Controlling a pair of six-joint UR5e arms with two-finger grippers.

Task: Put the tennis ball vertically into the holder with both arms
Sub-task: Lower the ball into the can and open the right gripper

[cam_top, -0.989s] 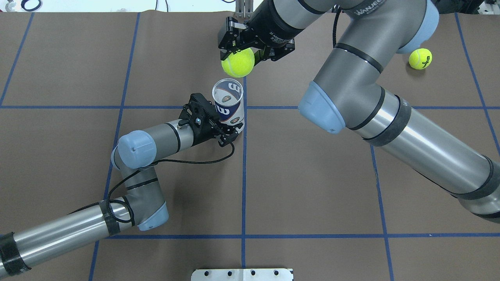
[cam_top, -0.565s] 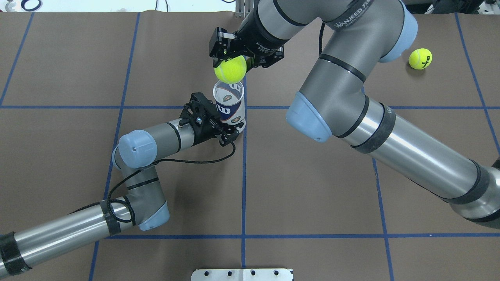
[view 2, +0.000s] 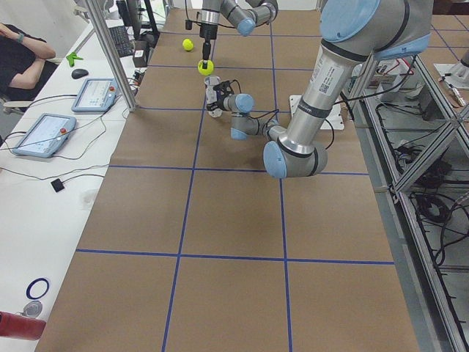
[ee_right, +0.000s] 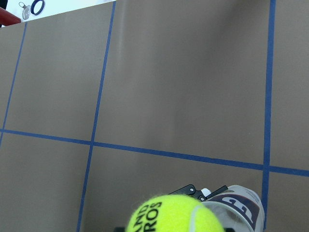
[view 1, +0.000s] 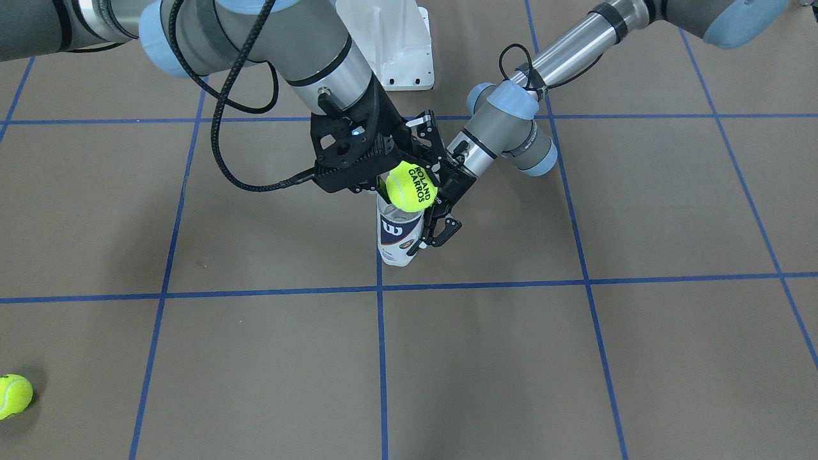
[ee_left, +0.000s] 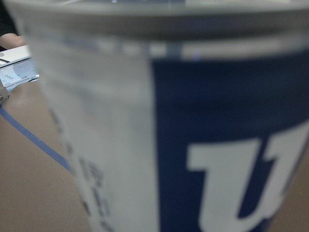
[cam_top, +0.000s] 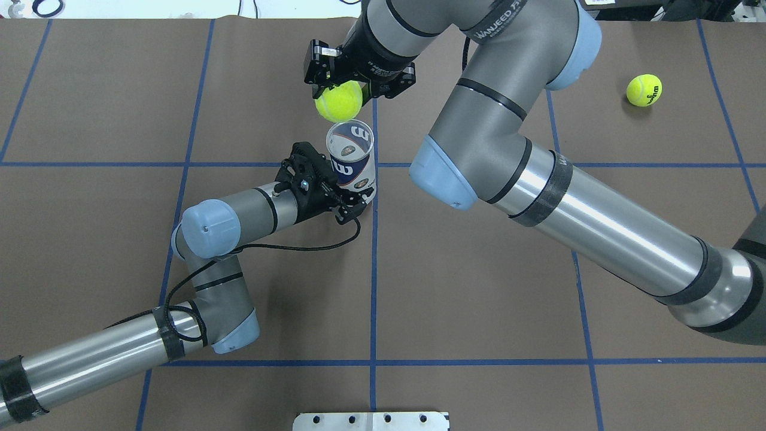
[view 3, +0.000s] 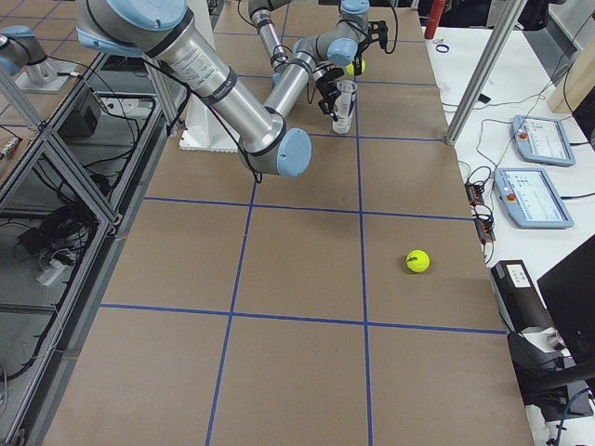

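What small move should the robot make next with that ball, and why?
Probably nudge the fluorescent yellow-green tennis ball, in the right fingers, over the open mouth of the clear plastic can: the wrist view shows that mouth beside it, not beneath. The left fingers hold the can upright.

Looking down on the bench (cam_top: 90,239) from behind and across, sighting along it from both ends, sharing the holder (cam_top: 351,158).

Bright even light, soft shadows on table (cam_top: 479,299), left wrist view's holder (ee_left: 193,145) blurred
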